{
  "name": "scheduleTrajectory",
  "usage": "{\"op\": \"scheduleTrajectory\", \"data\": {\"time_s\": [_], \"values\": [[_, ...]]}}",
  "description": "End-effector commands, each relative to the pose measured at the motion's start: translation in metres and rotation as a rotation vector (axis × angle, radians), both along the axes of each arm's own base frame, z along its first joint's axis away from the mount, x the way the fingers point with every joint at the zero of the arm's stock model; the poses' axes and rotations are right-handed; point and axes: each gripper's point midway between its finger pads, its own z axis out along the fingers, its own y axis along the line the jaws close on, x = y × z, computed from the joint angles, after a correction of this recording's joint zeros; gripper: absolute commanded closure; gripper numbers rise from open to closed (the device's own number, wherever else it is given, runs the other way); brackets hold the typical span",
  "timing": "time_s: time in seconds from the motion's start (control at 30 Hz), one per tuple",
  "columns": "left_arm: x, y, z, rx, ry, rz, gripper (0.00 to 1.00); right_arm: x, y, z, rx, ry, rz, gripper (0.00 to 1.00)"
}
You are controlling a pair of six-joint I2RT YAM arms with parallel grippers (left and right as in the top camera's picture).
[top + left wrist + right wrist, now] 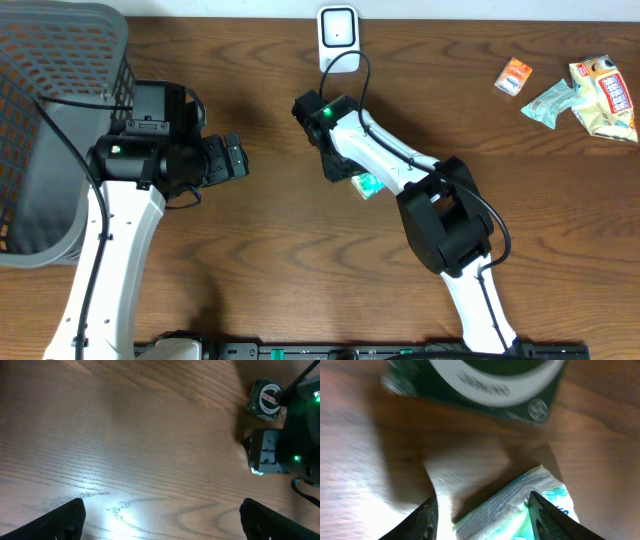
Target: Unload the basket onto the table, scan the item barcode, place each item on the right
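A crinkled white-and-teal packet lies on the tabletop near its middle. The white barcode scanner stands at the far edge, well apart.

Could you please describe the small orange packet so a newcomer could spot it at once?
On the wooden table, three packets lie in the overhead view's top-right corner. The orange packet is leftmost, beside a teal wrapper and a cream bag; it alone is orange, and smallest.

I count two arms, one grey basket, one white scanner and five small packets (three grouped far right, two mid-table) on one wooden table.
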Motion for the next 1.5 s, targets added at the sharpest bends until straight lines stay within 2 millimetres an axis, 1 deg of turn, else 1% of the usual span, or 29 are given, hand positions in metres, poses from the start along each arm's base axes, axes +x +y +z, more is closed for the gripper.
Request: {"op": "scheduleTrajectory", "data": {"time_s": [0.0,0.13,0.23,0.33,0.47,0.6,0.63,0.77,0.8,0.9,1.03,1.23,1.37,1.47], "values": [[0.001,0.003,0.001,0.009,-0.004,-0.001,0.02,0.008,-0.004,0.004,-0.037,-0.022,-0.017,0.46],[0.001,0.003,0.001,0.009,-0.004,-0.001,0.02,0.008,-0.009,0.02,-0.067,-0.016,-0.012,0.43],[0.001,0.003,0.001,0.009,-0.004,-0.001,0.02,0.004,-0.012,0.026,-0.084,0.007,-0.011,0.41],[0.001,0.003,0.001,0.009,-0.004,-0.001,0.02,0.0,-0.017,0.027,-0.105,0.021,-0.01,0.4],[0.001,0.003,0.001,0.009,-0.004,-0.001,0.02,0.002,-0.022,0.026,-0.119,0.017,-0.018,0.4],[0.001,0.003,0.001,0.009,-0.004,-0.001,0.02,0.006,-0.026,0.02,-0.111,0.008,-0.033,0.4],[0.001,0.003,0.001,0.009,-0.004,-0.001,0.02,0.009,-0.028,0.017,-0.106,0.0,-0.045,0.41],[0.001,0.003,0.001,0.009,-0.004,-0.001,0.02,0.012,-0.041,0.007,-0.102,-0.007,-0.108,0.57],[0.001,0.003,0.001,0.009,-0.004,-0.001,0.03,0.011,-0.045,0.006,-0.107,0.0,-0.114,0.58],[0.001,0.003,0.001,0.009,-0.004,-0.001,0.02,0.005,-0.05,0.001,-0.103,0.036,-0.124,0.59],[0.001,0.003,0.001,0.009,-0.004,-0.001,0.02,-0.005,-0.045,-0.002,-0.068,0.105,-0.095,0.59],[0.001,0.003,0.001,0.009,-0.004,-0.001,0.02,-0.021,-0.054,0.002,-0.112,0.176,-0.081,0.57],[0.001,0.003,0.001,0.009,-0.004,-0.001,0.02,-0.029,-0.058,0.005,-0.132,0.207,-0.08,0.54],[0.001,0.003,0.001,0.009,-0.004,-0.001,0.02,-0.038,-0.061,0.008,-0.145,0.266,-0.038,0.52]]}}
